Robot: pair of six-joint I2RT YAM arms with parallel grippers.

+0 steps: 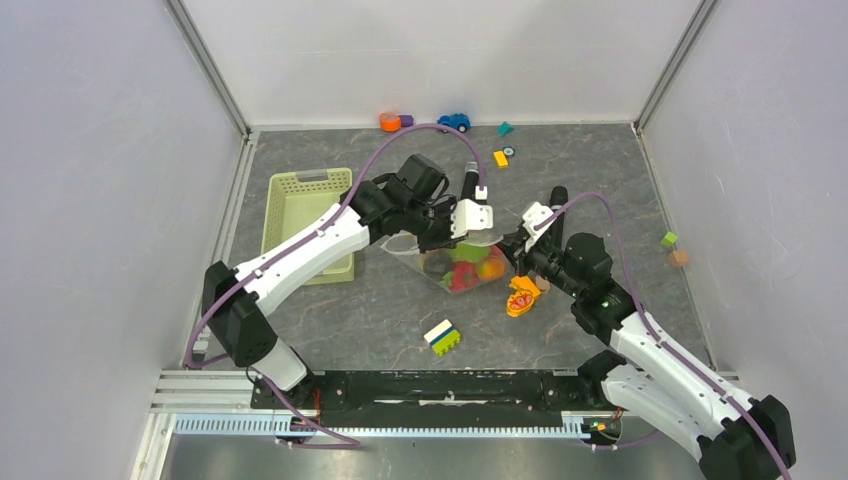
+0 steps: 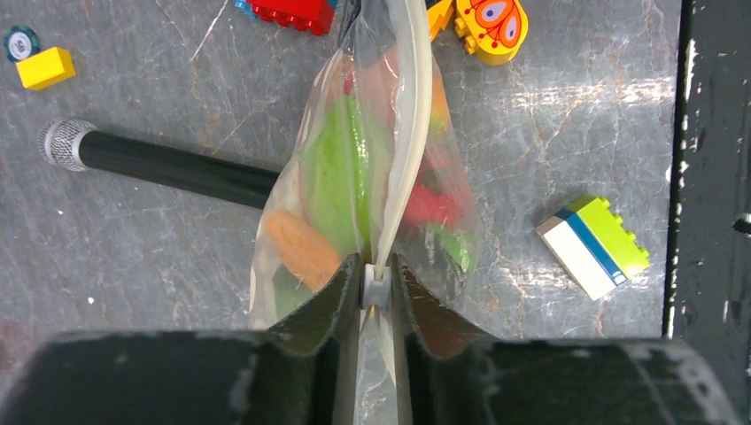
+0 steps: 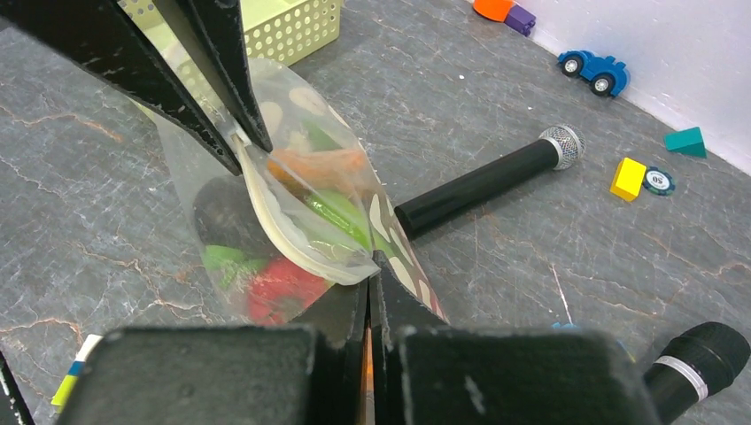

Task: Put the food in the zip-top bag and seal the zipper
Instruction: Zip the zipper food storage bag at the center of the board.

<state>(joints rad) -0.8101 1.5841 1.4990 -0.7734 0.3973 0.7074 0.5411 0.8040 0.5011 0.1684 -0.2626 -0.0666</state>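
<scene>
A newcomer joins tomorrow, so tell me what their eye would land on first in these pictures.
First, the clear zip-top bag at mid-table. It is stuffed with bright food and held between the left gripper and the right gripper, each pinching an end of its whitish zipper. Next, a black microphone lying on the table beside the bag, and the green basket on the table's left.
</scene>
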